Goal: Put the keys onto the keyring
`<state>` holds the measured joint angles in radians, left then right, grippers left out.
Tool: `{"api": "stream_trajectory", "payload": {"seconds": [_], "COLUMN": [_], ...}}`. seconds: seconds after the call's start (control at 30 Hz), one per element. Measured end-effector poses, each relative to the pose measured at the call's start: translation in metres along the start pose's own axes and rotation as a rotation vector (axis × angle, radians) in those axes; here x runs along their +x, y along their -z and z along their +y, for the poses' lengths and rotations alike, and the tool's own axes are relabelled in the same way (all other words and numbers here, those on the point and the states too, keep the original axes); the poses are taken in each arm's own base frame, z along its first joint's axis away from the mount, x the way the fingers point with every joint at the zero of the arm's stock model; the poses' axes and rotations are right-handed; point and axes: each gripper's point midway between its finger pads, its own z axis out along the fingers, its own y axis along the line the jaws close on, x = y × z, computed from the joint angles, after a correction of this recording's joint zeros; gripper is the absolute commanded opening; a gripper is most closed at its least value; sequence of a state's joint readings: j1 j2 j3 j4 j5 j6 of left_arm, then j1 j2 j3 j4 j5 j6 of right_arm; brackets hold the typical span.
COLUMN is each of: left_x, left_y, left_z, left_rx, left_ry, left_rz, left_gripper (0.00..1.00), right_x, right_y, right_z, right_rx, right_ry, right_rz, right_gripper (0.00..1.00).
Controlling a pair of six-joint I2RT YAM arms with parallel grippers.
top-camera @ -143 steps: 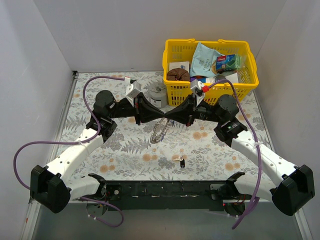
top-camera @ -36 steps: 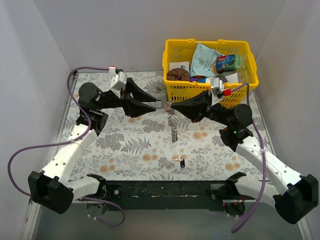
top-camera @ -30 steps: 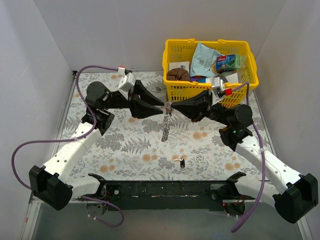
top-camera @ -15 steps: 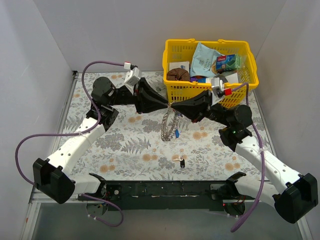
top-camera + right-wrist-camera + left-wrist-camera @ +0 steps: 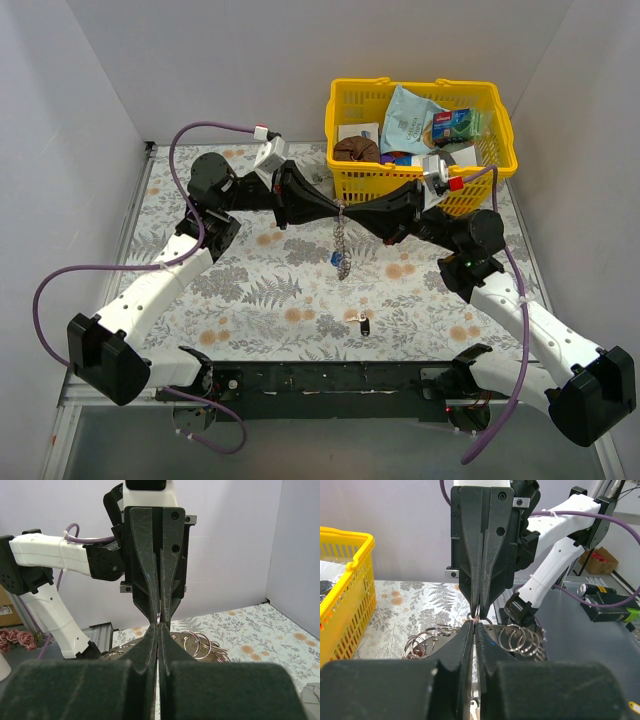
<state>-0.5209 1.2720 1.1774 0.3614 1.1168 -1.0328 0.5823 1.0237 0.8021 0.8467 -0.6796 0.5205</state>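
Tip to tip above the middle of the flower-patterned table [image 5: 250, 300], the left gripper [image 5: 334, 207] and the right gripper [image 5: 349, 208] meet in the overhead view, each pinched tight on the top of the keyring [image 5: 342, 245]. The keyring hangs between them as a limp silvery strand, running straight down from the two tips toward the tabletop, with a small blue piece near its lower end. From the left wrist, the left gripper [image 5: 474, 626] shows its dark fingers pressed together with only a thin bit of wire between them, and the right gripper [image 5: 478, 611] points straight at it from the other side, equally narrow. Coils of the keyring [image 5: 516, 639] lie bunched below and to either side of the contact point. The right wrist view mirrors this: the right gripper [image 5: 159, 628] is clamped on the wire, nose to nose with the left gripper [image 5: 158, 611], and the silvery rings [image 5: 194, 644] cluster just beneath. A yellow basket [image 5: 331, 130] filled with packets stands at the back of the table, right of centre, just behind the grippers. A small loose item [image 5: 363, 322], too small to identify, lies on the table nearer the arm bases, well apart from the hanging strand.
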Motion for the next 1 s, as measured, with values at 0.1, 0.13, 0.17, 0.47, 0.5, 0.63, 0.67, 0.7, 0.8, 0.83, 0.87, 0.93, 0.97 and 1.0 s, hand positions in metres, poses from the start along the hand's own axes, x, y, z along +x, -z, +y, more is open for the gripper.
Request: {"api": "stream_trajectory", "payload": {"seconds": [0.1, 0.13, 0.17, 0.47, 0.5, 0.63, 0.67, 0.7, 0.8, 0.83, 0.87, 0.93, 0.97, 1.0], "left_x": [0.001, 0.001, 0.001, 0.008, 0.011, 0.017, 0.017, 0.016, 0.012, 0.011, 0.011, 0.011, 0.011, 0.012], "left_y": [0.0, 0.0, -0.001, 0.001, 0.002, 0.009, 0.011, 0.014, 0.022, 0.025, 0.028, 0.034, 0.037, 0.039], "left_z": [0.0, 0.0, 0.0, 0.013, 0.015, 0.023, 0.024, 0.024, 0.02, 0.018, 0.015, 0.01, 0.007, 0.006], "left_rx": [0.001, 0.0, -0.001, -0.08, -0.099, -0.171, -0.189, -0.206, -0.248, -0.257, -0.268, -0.284, -0.289, -0.295], "left_ry": [-0.005, -0.007, -0.009, -0.037, -0.041, -0.077, -0.093, -0.115, -0.199, -0.221, -0.251, -0.313, -0.341, -0.371], "left_rz": [0.005, 0.006, 0.007, 0.039, 0.047, 0.078, 0.086, 0.09, 0.097, 0.101, 0.104, 0.112, 0.118, 0.124], "left_gripper": [0.0, 0.0, 0.0, 0.0, 0.0, 0.0, 0.0, 0.0, 0.0, 0.0, 0.0, 0.0, 0.0, 0.0], "right_x": [0.0, 0.0, 0.0, 0.004, 0.005, 0.006, 0.006, 0.005, 0.007, 0.008, 0.01, 0.015, 0.018, 0.022], "right_y": [0.0, 0.0, 0.0, 0.003, 0.004, 0.01, 0.012, 0.014, 0.022, 0.024, 0.026, 0.028, 0.029, 0.03], "right_z": [-0.001, -0.001, -0.001, -0.004, -0.005, -0.009, -0.01, -0.011, -0.01, -0.011, -0.011, -0.014, -0.015, -0.017], "right_rx": [0.001, 0.002, 0.003, 0.021, 0.031, 0.081, 0.094, 0.108, 0.139, 0.149, 0.156, 0.171, 0.177, 0.182], "right_ry": [0.001, 0.001, 0.001, 0.006, 0.008, 0.025, 0.035, 0.042, 0.055, 0.054, 0.054, 0.044, 0.037, 0.03], "right_rz": [0.0, 0.0, 0.0, 0.005, 0.007, 0.014, 0.015, 0.014, 0.015, 0.017, 0.02, 0.037, 0.047, 0.057], "right_gripper": [0.01, 0.01, 0.01, 0.76, 0.8, 0.92, 0.94, 0.95, 0.96, 0.96, 0.96, 0.96, 0.96, 0.96]}}
